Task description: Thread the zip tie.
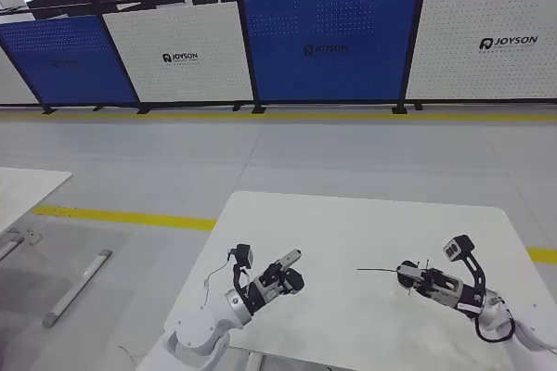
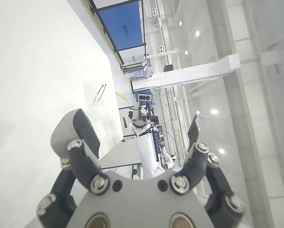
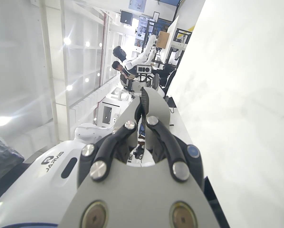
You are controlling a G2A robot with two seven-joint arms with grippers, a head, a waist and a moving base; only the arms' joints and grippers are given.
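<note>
Currently the zip tie (image 1: 376, 271) is pinched by the right hand (image 1: 407, 274) over the surface (image 1: 353, 223), free end pointed toward the left hand (image 1: 294, 267), which is spread and well apart. The free end should be taken near its tip, with the right hand kept steady
</note>
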